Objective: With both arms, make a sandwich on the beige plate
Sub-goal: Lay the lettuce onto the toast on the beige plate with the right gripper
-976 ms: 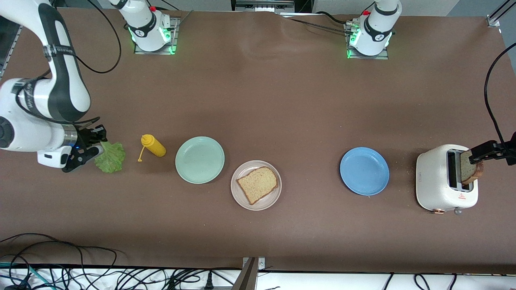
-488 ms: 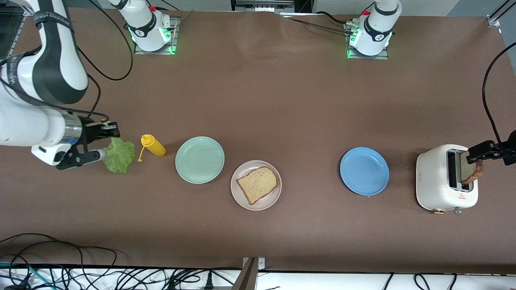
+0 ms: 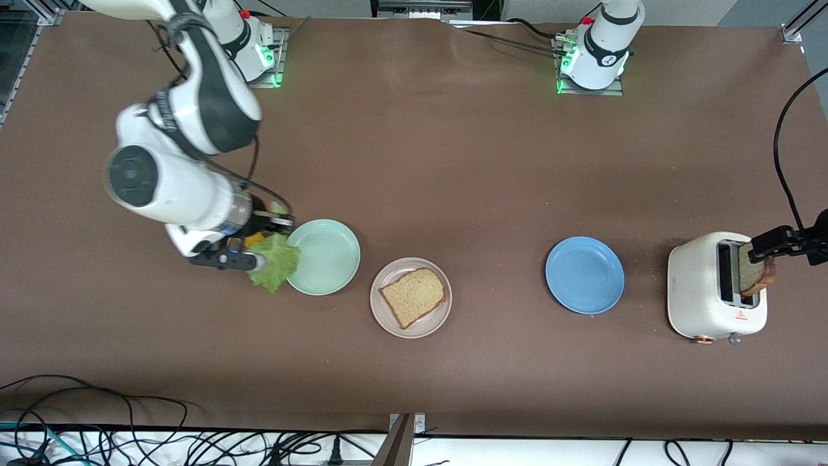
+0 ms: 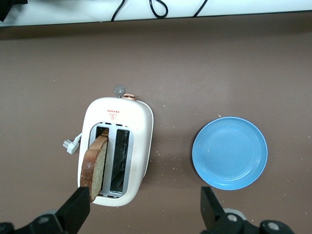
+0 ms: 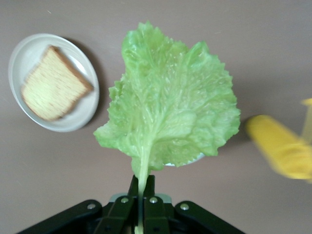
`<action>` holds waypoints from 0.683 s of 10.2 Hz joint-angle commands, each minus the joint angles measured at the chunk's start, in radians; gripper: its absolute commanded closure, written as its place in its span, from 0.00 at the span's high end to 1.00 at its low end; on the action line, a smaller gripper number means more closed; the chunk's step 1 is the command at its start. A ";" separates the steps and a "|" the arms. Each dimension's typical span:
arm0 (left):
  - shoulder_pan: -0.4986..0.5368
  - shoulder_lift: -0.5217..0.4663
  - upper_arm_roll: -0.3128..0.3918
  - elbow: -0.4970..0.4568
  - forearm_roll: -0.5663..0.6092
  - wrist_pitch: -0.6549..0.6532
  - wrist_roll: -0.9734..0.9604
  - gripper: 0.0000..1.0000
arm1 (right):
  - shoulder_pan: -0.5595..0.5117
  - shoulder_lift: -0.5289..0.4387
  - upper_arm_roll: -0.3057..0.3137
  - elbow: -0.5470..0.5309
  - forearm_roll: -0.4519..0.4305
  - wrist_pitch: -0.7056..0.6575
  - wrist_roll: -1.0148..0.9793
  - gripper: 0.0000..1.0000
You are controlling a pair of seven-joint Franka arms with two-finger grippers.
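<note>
Right hand: pressed together on the stem of the lettuce leaf, carrying it in the air over the edge of the mint-green plate; the leaf hangs flat and spread below the fingers.
Left hand: spread wide over the toaster, high above the upright bread slice in the slot, not closed on it.
Beige plate: on the desk just beside the mint-green plate, nearer the front camera, with one bread slice lying flat on it.
Blue plate: bare, between the beige plate and the toaster.
Mustard bottle: lying on the desk under the right arm.
Step in hand: I'd say the lettuce is on its way to the bread on the beige plate.
Next move: the leaf wants to go past the green plate, be centred over the slice, lowered, then let go; the left hand needs to close on the toaster slice.
</note>
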 commanded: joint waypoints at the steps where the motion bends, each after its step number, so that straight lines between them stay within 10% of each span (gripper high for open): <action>1: 0.007 -0.010 0.000 -0.013 -0.026 -0.006 0.018 1.00 | 0.087 0.098 -0.007 0.029 0.045 0.201 0.239 0.00; 7: 0.011 -0.008 0.002 -0.022 -0.045 -0.006 0.021 1.00 | 0.288 0.354 -0.013 0.067 0.050 0.754 0.685 0.00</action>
